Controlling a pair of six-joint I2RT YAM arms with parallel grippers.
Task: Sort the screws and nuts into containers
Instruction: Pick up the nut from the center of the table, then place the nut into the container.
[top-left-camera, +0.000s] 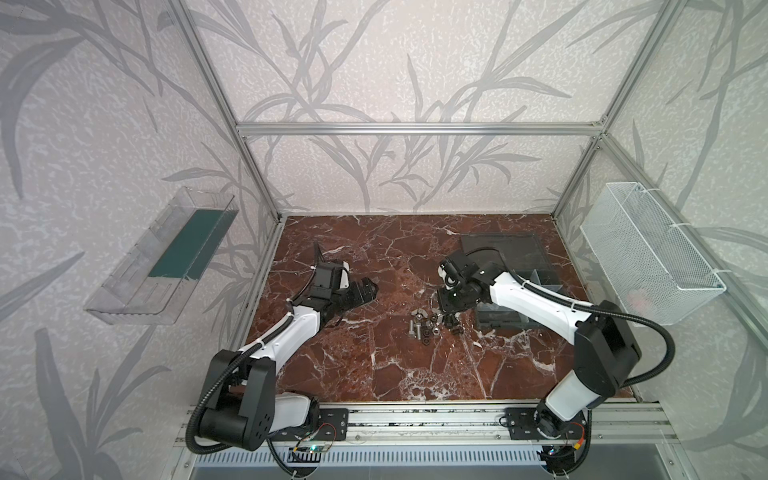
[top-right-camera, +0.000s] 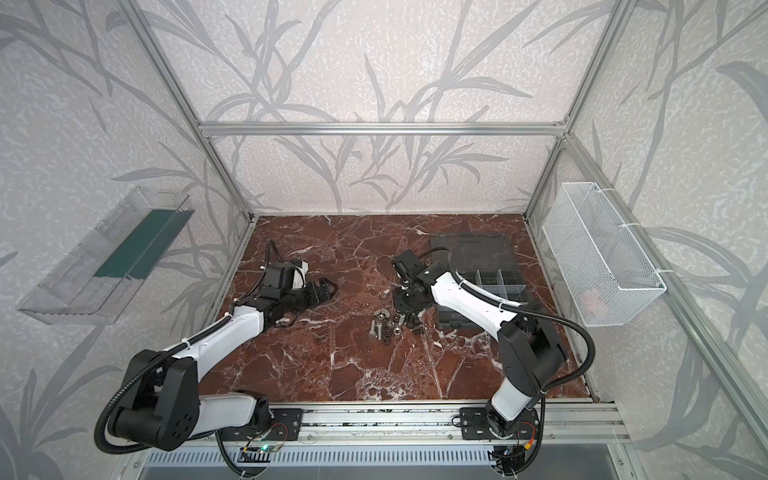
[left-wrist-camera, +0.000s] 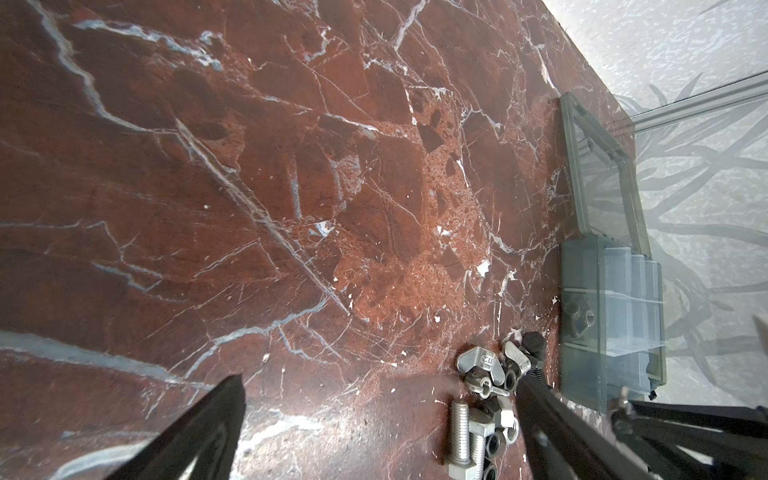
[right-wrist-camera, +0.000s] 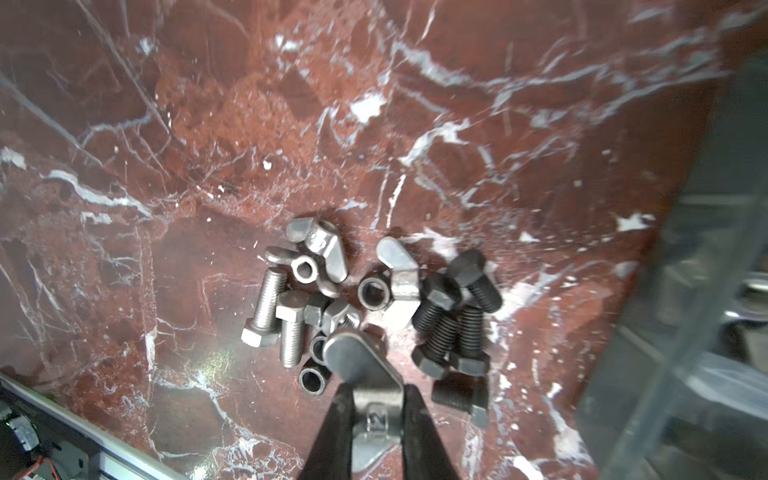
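The only writing we can read is a stamped "12" on the silver wing nut (right-wrist-camera: 361, 361), which the jaws of the right arm (top-left-camera: 523, 297) pinch by its body, drawn narrow over the near edge of the heap. Another wing nut in the heap carries a similar stamp in the left wrist view, too small for us to read. The table (top-left-camera: 353, 365) is red-brown marble with white veins, fenced by aluminium rails and pale walls printed with grey leaves. The screws (right-wrist-camera: 274, 316), silver and black, and the nuts (right-wrist-camera: 374, 293) lie jumbled in one heap near the table's middle, just beside the containers (top-right-camera: 496, 284), whose lid (top-right-camera: 469, 249) lies open flat behind them. The right arm hides part of that box in both top views. The jaws of the left arm (top-left-camera: 291, 332) stand wide, off to the side of the heap. A clear tray (top-left-camera: 166, 266) hangs on one wall, and a white mesh basket (top-left-camera: 648, 253) on the opposite one.
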